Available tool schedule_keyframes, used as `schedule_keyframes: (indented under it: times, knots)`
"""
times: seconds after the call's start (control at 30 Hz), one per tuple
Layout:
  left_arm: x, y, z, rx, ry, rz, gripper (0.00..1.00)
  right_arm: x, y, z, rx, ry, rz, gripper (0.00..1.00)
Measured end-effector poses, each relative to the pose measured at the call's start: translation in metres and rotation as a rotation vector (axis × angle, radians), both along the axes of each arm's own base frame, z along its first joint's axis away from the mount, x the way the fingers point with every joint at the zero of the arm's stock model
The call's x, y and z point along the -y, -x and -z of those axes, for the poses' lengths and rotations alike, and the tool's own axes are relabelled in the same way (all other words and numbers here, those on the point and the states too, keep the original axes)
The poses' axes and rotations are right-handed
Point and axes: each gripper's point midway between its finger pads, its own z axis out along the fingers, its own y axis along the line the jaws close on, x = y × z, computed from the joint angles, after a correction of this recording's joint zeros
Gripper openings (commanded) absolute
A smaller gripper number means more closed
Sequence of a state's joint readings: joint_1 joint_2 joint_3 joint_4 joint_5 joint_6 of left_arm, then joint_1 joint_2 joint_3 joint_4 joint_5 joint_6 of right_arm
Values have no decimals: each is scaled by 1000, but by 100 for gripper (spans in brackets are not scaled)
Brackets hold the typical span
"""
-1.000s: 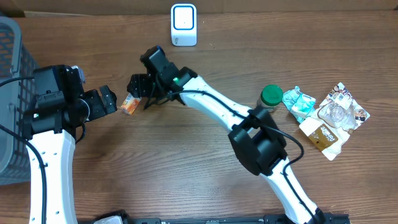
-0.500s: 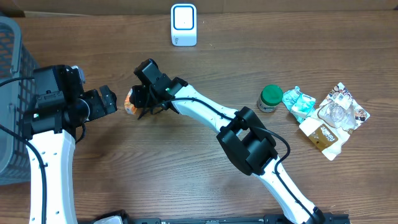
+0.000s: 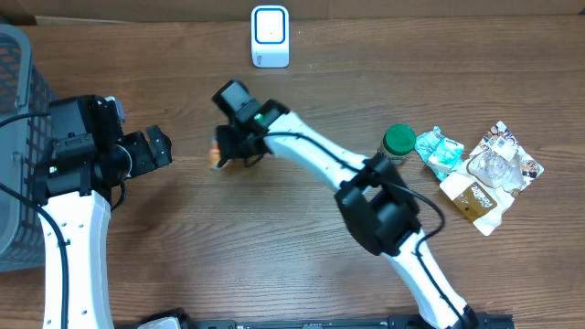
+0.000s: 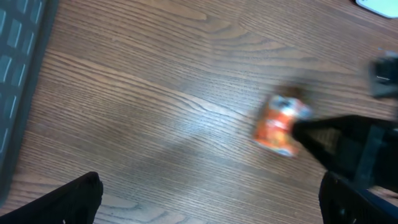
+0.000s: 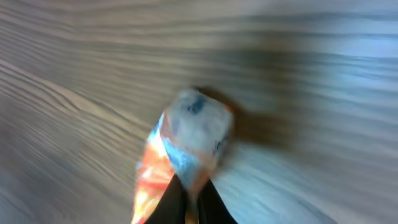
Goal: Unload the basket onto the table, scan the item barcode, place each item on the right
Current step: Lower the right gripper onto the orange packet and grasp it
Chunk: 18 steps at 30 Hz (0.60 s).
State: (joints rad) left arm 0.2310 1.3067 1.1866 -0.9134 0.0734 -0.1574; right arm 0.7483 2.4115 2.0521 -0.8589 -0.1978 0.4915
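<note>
At the far left a grey mesh basket (image 3: 13, 137) stands on the wooden worktop (image 3: 274, 256), behind the left fingers (image 3: 163, 146), which are spread wide with nothing between them. Ahead of their tips and a little toward the right-hand finger lies the orange packet (image 3: 216, 153), orange and white with a pale blue patch. It is near those tips but clear of them. From the left wrist its long axis is tilted, with the pale end up and to the right and the orange end down and to the left. The right fingers (image 3: 227, 151) are closed on the packet, pinching 1 narrow end, so its length runs straight out from their tips with the bluish end farthest away. Both wrist views are blurred and no barcode can be made out. Beyond the right fingers a white scanner (image 3: 270, 37) stands upright. Well apart to the right are a green-lidded jar (image 3: 398, 142) and a teal pouch (image 3: 439, 151).
</note>
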Motion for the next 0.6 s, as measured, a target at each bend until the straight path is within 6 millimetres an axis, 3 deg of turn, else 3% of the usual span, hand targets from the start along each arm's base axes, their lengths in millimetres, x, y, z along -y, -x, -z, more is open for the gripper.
schedule_keyframes:
  times: [0.17,0.27,0.43,0.6]
  knots:
    - [0,0,0,0,0,0,100,65,8,-36,23,208,-26,4]
    - [0,0,0,0,0,0,99,90,16,-45,49,337,-49,4]
    - [0,0,0,0,0,0,100,112,17,-31,132,542,-79,4]
    - [0,0,0,0,0,0,99,121,22,2,133,675,-120,16]
